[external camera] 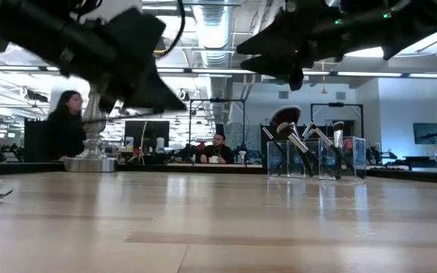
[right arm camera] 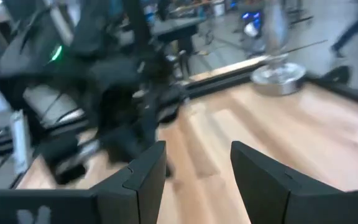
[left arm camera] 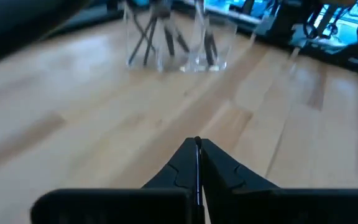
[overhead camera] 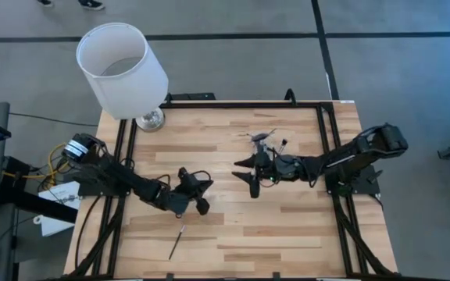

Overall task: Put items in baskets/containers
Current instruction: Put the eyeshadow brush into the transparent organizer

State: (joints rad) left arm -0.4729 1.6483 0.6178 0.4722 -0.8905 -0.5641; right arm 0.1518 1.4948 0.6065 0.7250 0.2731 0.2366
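Now my left gripper [overhead camera: 202, 195] hangs with fingers pressed together, holding a thin dark brush; my right gripper [overhead camera: 250, 175] gapes empty beside the small clear glassy container [external camera: 317, 158] of slim black-handled makeup brushes [external camera: 298, 144].

The surface [overhead camera: 287, 234] is pale wood in long butcher-block strips, framed in black. Both arms are black, each claw too: left claw [left arm camera: 197, 144], right claw [right arm camera: 197, 165]. The lampshade [overhead camera: 122, 69] is plain white on a silver base [overhead camera: 150, 119]. The container [external camera: 317, 158] is clear and colourless, holding brushes [external camera: 302, 144] with black handles and silver ferrules. One black brush [overhead camera: 176, 240] lies alone on the wood.
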